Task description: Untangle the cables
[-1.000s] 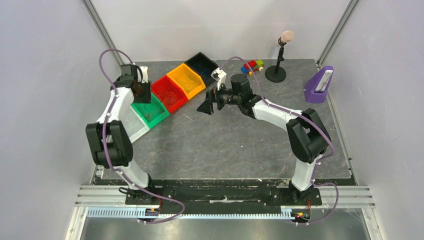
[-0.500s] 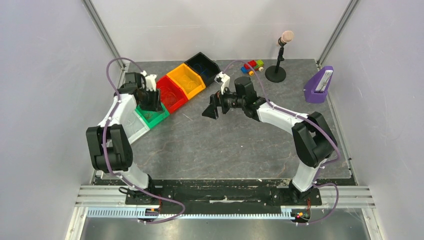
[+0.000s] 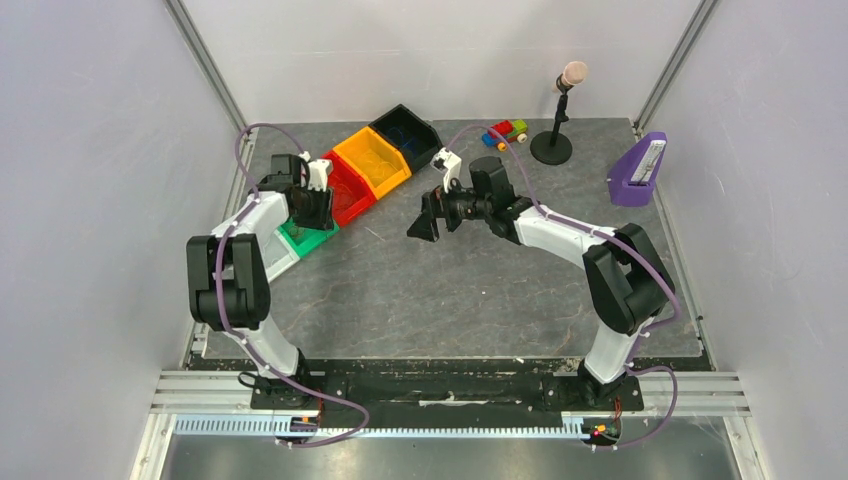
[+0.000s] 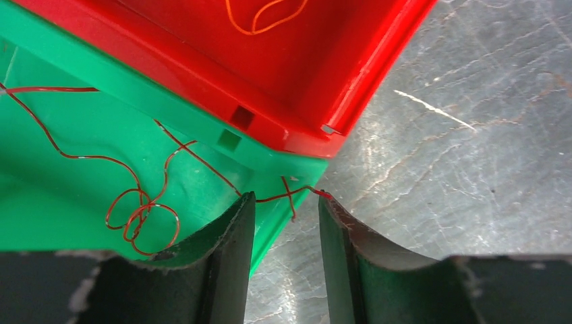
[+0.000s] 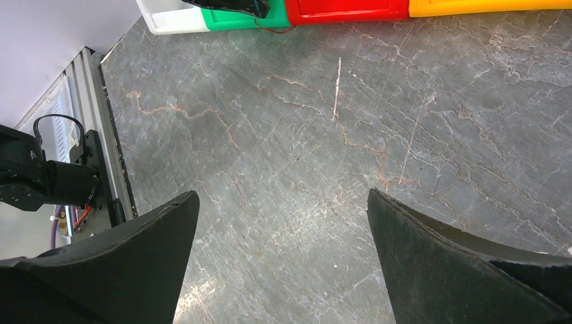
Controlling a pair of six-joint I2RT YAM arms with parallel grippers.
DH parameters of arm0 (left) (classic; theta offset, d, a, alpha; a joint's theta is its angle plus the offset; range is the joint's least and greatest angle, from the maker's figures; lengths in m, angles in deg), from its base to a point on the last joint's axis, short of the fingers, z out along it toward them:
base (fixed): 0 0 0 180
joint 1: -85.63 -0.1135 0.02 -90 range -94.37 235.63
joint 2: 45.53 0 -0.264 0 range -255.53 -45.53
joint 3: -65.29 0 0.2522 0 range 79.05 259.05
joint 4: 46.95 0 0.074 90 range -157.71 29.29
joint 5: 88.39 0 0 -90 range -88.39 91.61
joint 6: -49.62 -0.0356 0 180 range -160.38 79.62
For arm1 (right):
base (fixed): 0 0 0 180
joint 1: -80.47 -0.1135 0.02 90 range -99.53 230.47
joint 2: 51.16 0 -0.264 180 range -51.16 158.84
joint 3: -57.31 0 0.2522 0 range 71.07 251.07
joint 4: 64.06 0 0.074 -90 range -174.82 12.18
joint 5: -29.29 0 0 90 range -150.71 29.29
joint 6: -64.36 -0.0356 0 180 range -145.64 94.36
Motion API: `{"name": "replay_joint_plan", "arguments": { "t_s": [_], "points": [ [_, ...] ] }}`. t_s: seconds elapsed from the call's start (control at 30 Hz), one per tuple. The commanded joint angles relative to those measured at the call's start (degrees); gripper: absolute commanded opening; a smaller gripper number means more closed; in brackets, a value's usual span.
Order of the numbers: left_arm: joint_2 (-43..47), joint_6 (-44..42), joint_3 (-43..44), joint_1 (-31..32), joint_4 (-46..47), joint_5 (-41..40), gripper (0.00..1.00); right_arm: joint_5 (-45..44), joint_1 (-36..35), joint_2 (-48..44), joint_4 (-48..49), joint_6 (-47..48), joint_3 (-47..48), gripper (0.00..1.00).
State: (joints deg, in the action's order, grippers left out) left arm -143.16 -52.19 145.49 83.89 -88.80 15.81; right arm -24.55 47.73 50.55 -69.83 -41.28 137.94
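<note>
A thin red cable [image 4: 138,209] lies curled in the green bin [image 4: 81,135], and its free end hangs over the bin's corner. That end runs across the tips of my left gripper [image 4: 283,197] and touches the right fingertip [image 4: 328,202]. The jaws stand partly apart with the red cable and the green bin's corner between them. An orange cable [image 4: 263,17] lies in the red bin [image 4: 283,88]. From above, the left gripper [image 3: 312,205] hovers over the green bin's [image 3: 305,237] near corner. My right gripper [image 3: 420,222] hangs wide open over bare table [image 5: 297,135], nothing between its fingers.
A row of bins runs diagonally at the back left: white [image 3: 270,255], green, red [image 3: 345,195], yellow [image 3: 372,160] and black [image 3: 405,130]. A toy of coloured blocks [image 3: 505,131], a microphone stand [image 3: 552,148] and a purple holder [image 3: 637,170] stand at the back right.
My left gripper has swung right and nearer, from over the green bin to its corner beside the red bin. The right gripper drifted slightly right and stayed open.
</note>
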Motion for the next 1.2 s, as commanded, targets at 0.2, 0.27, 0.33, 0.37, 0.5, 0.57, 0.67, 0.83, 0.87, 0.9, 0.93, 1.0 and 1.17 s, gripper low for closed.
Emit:
{"name": "replay_joint_plan", "arguments": {
  "t_s": [0.2, 0.27, 0.33, 0.37, 0.5, 0.57, 0.67, 0.83, 0.87, 0.9, 0.93, 1.0, 1.17],
  "points": [
    [-1.78, -4.0, 0.54, 0.88, 4.78, -3.63, 0.28, 0.55, 0.79, -0.37, 0.58, -0.55, -0.08, 0.98],
    [-1.47, -4.09, 0.49, 0.86, 4.85, -3.63, 0.2, 0.58, 0.84, -0.46, 0.54, -0.54, -0.14, 0.98],
    [-1.2, -4.22, 0.54, 0.84, 4.43, -3.64, 0.13, 0.58, 0.83, -0.55, 0.51, -0.45, -0.25, 0.98],
    [-1.21, -4.29, 0.67, 0.84, 4.1, -3.64, 0.1, 0.58, 0.9, -0.55, 0.44, -0.53, -0.23, 0.98],
    [-0.52, -4.84, 1.92, 0.72, 1.91, -3.76, 0.02, 0.66, 0.93, -0.58, 0.23, -0.48, -0.29, 0.98],
    [0.15, -5.3, 2.62, 0.66, 0.92, -3.66, 0.02, 0.73, 1.0, -0.63, 0.14, -0.36, -0.32, 0.98],
    [0.81, -5.91, 3.71, 0.09, -0.26, -3.27, 0.02, 0.88, 1.0, -0.64, -0.07, -0.21, -0.32, 0.98],
    [0.58, -7.29, 5.84, -2.35, -0.56, -3.5, 0.02, 1.02, 1.02, -0.73, -0.19, -0.22, -0.4, 0.98],
    [0.35, -7.44, 6.34, -3.04, -0.6, -3.38, 0.02, 1.02, 1.01, -0.72, -0.25, -0.19, -0.45, 0.98],
    [0.11, -7.8, 7.08, -3.53, -0.56, -2.94, 0.02, 1.03, 1.0, -0.81, -0.25, -0.14, -0.57, 0.98],
    [-0.14, -7.97, 7.75, -4.21, -0.61, -2.28, 0.02, 1.09, 1.0, -0.83, -0.35, -0.17, -0.6, 0.98],
    [-0.99, -7.97, 9.36, -5.16, -0.64, -0.79, 0.02, 1.1, 1.0, -0.93, -0.56, -0.06, -0.69, 0.98],
    [-4.55, -9.71, 11.64, -6.42, 0.59, -1.37, 0.02, 1.11, 1.1, -0.9, -0.91, 0.17, -0.91, 0.98]
  ]
}}
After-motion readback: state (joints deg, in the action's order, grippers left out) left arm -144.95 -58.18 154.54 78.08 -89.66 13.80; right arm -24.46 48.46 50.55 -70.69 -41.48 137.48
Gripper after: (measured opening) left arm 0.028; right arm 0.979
